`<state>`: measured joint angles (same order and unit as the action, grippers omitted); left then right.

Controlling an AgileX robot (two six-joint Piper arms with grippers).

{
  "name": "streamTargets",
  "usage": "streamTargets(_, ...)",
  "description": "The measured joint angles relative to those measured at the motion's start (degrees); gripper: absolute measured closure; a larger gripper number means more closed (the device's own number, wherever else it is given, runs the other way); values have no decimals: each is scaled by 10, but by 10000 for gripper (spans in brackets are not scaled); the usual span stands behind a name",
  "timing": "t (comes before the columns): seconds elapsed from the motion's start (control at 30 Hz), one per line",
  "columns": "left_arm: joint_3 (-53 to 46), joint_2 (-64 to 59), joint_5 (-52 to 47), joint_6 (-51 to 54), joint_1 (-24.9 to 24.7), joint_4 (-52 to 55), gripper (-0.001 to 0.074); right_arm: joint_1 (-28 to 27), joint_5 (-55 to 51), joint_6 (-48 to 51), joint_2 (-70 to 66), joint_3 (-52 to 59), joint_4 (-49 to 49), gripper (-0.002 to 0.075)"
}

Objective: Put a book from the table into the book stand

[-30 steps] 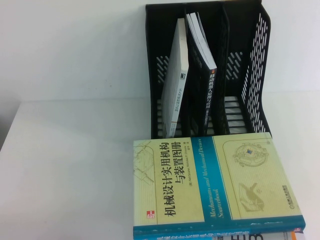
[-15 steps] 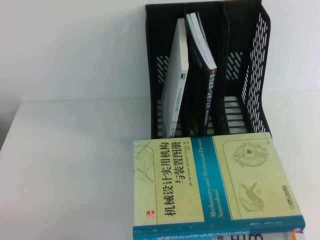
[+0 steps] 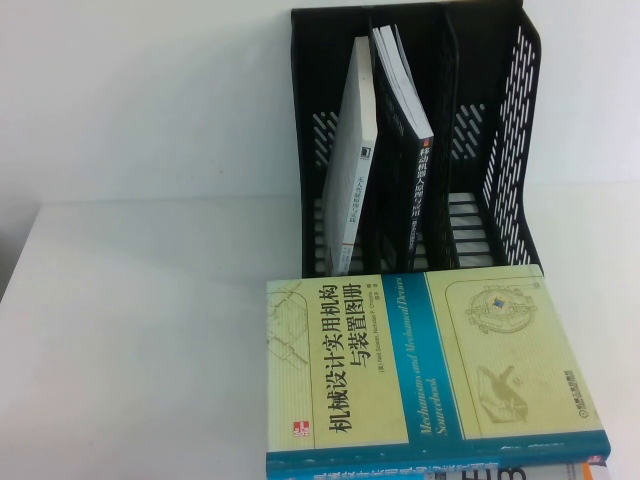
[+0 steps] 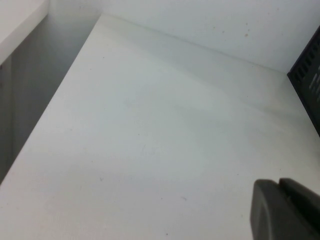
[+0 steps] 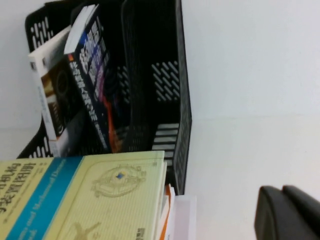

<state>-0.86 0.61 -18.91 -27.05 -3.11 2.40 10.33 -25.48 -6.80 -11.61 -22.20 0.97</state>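
Note:
The book (image 3: 415, 190), dark with white title lettering, stands leaning in the middle slot of the black book stand (image 3: 490, 150). It also shows in the right wrist view (image 5: 95, 75), inside the book stand (image 5: 182, 100). Neither gripper shows in the high view. My left gripper (image 4: 279, 184) hangs over the bare white table (image 4: 150, 150), shut and empty, with a corner of the book stand (image 4: 307, 75) off to one side. My right gripper (image 5: 282, 192) is shut and empty over the table, beside the stand and apart from it.
A thin white-grey book (image 3: 355, 170) leans in the stand's left slot; the right slot holds nothing. A pale yellow-and-teal hardcover (image 3: 430, 365) lies on a stack of other books (image 3: 500, 472) at the table's (image 3: 140, 330) front, just before the stand.

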Motion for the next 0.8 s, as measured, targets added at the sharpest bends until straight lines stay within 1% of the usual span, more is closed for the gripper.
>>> streamTargets(0.07, 0, 0, 0, 0, 0, 0, 737, -22, 51, 1, 27, 59, 18, 729)
streamTargets(0.13, 0, 0, 0, 0, 0, 0, 737, -43, 78, 1, 52, 110, 25, 729)
streamTargets(0.33, 0, 0, 0, 0, 0, 0, 737, -112, 88, 2, 113, 222, 41, 729)
streamTargets(0.47, 0, 0, 0, 0, 0, 0, 737, -142, 75, 2, 123, 237, 44, 729)
streamTargets(0.8, 0, 0, 0, 0, 0, 0, 737, -185, 51, 6, 123, 234, 35, 729)
